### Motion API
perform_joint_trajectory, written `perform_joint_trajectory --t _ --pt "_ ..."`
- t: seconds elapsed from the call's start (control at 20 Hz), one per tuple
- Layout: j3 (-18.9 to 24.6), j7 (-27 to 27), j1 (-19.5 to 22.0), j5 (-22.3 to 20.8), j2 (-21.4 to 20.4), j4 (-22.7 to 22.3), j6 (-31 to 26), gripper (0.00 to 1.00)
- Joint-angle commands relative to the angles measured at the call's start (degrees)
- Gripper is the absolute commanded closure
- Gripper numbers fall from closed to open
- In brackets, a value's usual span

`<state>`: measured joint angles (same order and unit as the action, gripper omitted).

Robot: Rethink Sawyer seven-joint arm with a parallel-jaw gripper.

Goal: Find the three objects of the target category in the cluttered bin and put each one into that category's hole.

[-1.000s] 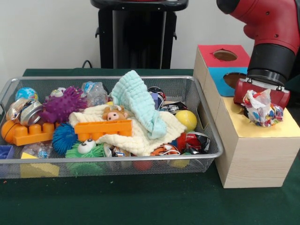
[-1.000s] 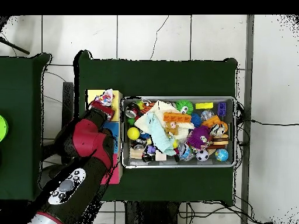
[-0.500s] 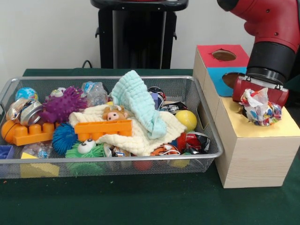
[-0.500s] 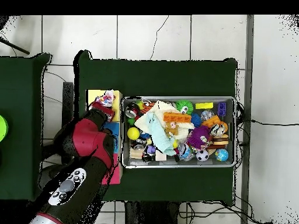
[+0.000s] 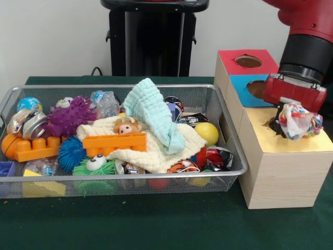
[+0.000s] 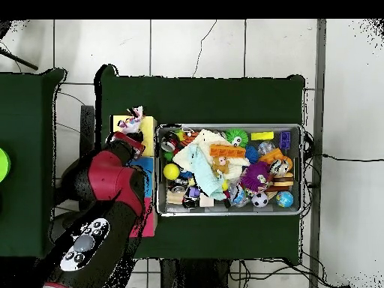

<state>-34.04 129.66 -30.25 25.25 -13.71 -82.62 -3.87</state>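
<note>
My gripper point(image 5: 294, 115) hangs over the yellow top point(image 5: 260, 136) of the wooden sorting box, shut on a crumpled multicoloured wrapper point(image 5: 301, 121). The wrapper hides the fingers and sits just right of a dark hole point(image 5: 273, 125) in the yellow panel. From above, the wrapper point(image 6: 133, 120) shows over the yellow section point(image 6: 148, 124), just beyond the red wrist point(image 6: 124, 140). The wire bin point(image 5: 229, 130) to the left holds a mint cloth point(image 5: 152, 112), a cream cloth point(image 5: 156, 151), a yellow ball point(image 5: 207, 133), an orange brick point(image 5: 114, 143) and a purple spiky toy point(image 5: 70, 117).
The box also has a blue section point(image 5: 240, 83) and a red section point(image 5: 229, 56), each with a round hole. It stands close against the bin's right wall. Several more toys fill the bin point(image 6: 229, 127), and a black pedestal point(image 5: 151, 41) rises behind it.
The gripper has shifted right and risen a little above the yellow panel, carrying the wrapper right with it. Nothing in the bin has moved.
</note>
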Motion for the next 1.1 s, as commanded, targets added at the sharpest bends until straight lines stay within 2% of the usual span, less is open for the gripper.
perform_joint_trajectory --t 0.05,0.4,1.1 --pt "5.3 2.4 5.3 -3.9 -5.6 -3.0 -7.5 0.0" --pt "6.7 4.2 6.0 -5.6 -5.3 -3.5 -5.2 0.0" --pt "8.2 7.1 6.3 -7.1 -3.3 -4.8 2.7 0.0"
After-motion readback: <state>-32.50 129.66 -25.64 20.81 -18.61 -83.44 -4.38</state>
